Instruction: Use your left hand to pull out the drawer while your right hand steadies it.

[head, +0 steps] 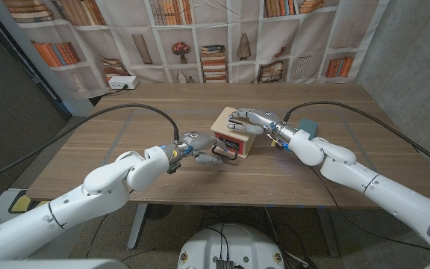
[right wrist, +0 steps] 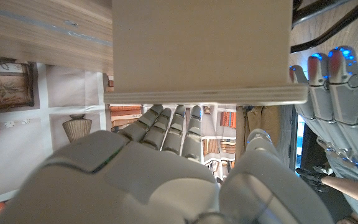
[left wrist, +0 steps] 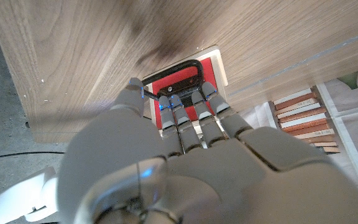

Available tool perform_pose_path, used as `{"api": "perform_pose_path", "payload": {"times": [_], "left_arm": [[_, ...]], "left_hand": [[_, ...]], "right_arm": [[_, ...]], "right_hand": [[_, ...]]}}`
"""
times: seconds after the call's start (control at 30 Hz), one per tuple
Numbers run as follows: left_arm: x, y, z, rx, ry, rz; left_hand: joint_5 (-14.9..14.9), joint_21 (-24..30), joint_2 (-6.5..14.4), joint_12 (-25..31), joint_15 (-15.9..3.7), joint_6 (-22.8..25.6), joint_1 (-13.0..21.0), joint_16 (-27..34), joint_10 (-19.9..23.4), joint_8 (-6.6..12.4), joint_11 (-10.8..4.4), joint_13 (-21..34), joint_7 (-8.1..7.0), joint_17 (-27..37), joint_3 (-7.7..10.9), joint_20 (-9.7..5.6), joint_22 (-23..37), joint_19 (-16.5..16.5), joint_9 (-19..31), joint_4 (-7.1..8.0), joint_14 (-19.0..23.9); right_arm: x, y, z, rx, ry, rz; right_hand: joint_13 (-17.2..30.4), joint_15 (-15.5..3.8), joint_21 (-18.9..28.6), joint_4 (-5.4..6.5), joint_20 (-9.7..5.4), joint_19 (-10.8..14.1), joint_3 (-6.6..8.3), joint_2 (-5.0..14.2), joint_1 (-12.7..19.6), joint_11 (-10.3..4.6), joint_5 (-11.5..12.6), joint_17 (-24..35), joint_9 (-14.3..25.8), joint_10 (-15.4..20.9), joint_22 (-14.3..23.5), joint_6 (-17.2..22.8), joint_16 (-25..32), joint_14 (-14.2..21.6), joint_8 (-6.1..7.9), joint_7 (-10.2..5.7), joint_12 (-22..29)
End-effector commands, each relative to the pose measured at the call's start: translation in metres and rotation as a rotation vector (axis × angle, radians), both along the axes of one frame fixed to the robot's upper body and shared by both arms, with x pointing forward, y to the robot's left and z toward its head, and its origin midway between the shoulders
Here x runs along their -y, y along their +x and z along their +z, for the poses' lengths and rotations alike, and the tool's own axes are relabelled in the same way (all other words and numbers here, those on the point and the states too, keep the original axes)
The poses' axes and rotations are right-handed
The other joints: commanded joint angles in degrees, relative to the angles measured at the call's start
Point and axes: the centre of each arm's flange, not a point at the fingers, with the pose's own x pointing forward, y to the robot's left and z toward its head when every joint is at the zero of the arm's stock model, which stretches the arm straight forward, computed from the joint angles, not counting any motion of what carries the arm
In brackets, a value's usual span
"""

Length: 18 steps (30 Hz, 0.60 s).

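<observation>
A small light-wood drawer box (head: 228, 119) with a red drawer front (head: 231, 143) stands mid-table. A black loop handle (head: 226, 155) sticks out from that front toward me. My left hand (head: 198, 145) reaches in from the near side, and its fingertips (left wrist: 180, 102) hook at the handle (left wrist: 185, 66) against the red front (left wrist: 211, 67). My right hand (head: 254, 120) lies over the top of the box, its fingers (right wrist: 169, 124) and its thumb both over that top.
The wooden table (head: 125, 149) extends bare to both sides of the box. A white power strip (head: 122, 83) sits at the back left. A bookshelf-print curtain (head: 200, 37) hangs behind the table. Black cables (head: 125, 110) arc over the table to each wrist.
</observation>
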Motion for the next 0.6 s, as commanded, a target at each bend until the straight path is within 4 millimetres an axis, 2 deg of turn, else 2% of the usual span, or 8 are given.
{"api": "perform_pose_path", "payload": {"times": [0.03,0.37,0.6], "left_arm": [[0.010,0.002,-0.001,0.015,0.059,-0.009],[0.016,0.009,-0.004,-0.005,0.071,-0.027],[0.018,0.019,-0.007,-0.032,0.076,-0.024]], "left_hand": [[-0.1,-0.2,0.1,0.2,-4.18,1.1,0.3,0.1,1.0,0.22,-0.05,0.2,-0.12,0.3,0.54,-1.77,0.1,-0.3,0.1,-0.05,0.8],[-0.1,-0.4,0.0,0.3,-4.31,2.2,0.7,0.2,1.6,0.39,0.17,0.2,-0.11,0.3,0.94,-2.39,0.1,-0.5,0.1,-0.07,1.3],[-0.1,-0.5,0.0,0.3,-4.23,2.6,0.8,0.3,2.0,0.41,0.30,0.2,-0.04,0.4,1.11,-2.47,0.1,-0.5,0.1,-0.03,1.8]], "right_arm": [[-0.002,-0.001,-0.002,-0.002,0.012,0.006],[0.000,-0.001,-0.003,-0.006,0.016,-0.002],[0.001,-0.001,-0.002,-0.009,0.012,-0.006]], "right_hand": [[0.1,-0.94,0.2,0.00,-2.61,0.7,0.09,0.55,0.1,0.29,-0.4,0.1,0.2,0.1,0.2,0.2,0.0,0.0,-0.32,0.05,0.2],[0.1,-0.93,0.0,-0.02,-2.54,0.8,0.09,0.57,0.0,0.05,-0.4,0.1,0.2,0.2,0.2,0.3,0.1,0.3,-0.37,0.10,0.2],[0.1,-0.84,-0.1,-0.04,-2.49,0.9,0.08,0.57,0.0,0.43,-0.5,0.1,0.2,0.2,0.2,0.3,0.1,0.4,-0.40,0.12,0.2]]}}
